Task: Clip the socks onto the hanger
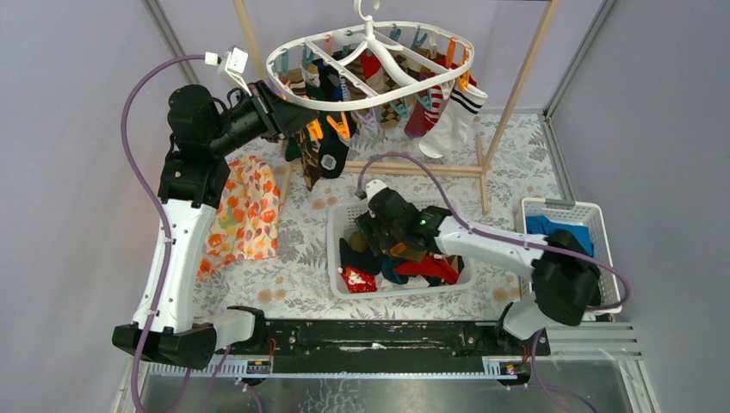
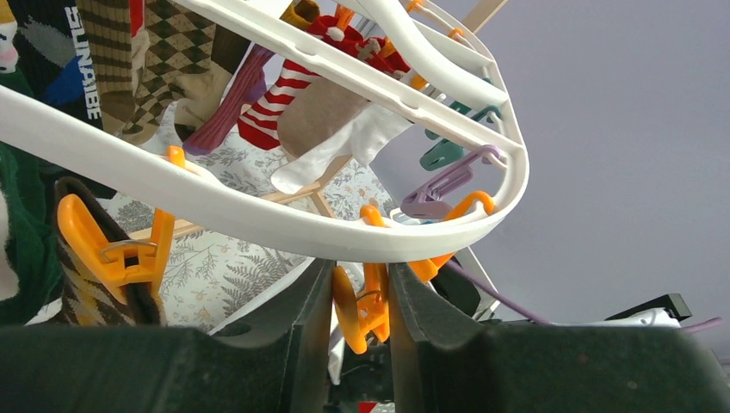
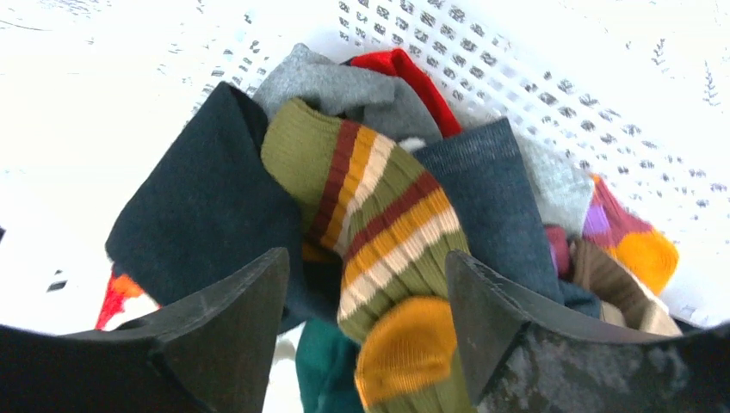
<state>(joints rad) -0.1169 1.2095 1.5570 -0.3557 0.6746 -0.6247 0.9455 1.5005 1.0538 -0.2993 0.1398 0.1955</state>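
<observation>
Your white oval plastic hanger [image 1: 320,96] hangs overhead with clipped socks [image 1: 428,107] beneath. The white perforated plastic basket [image 1: 334,249] holds loose socks [image 1: 428,268]. Your right gripper [image 3: 366,262] stands spread astride an olive striped sock [image 3: 379,215]; your left gripper [image 2: 360,288] pinches an orange plastic clip [image 2: 363,314].

A: Right end effector [image 3: 366,267] fingertips, seen from above?
B: Hidden under its own wrist, inside the basket [image 1: 330,245].
A: The striped sock [image 3: 387,224]?
B: Its orange end runs off the bottom edge. The orange clip [image 2: 366,305] shows plainly between the left end effector [image 2: 360,275] fingers.
</observation>
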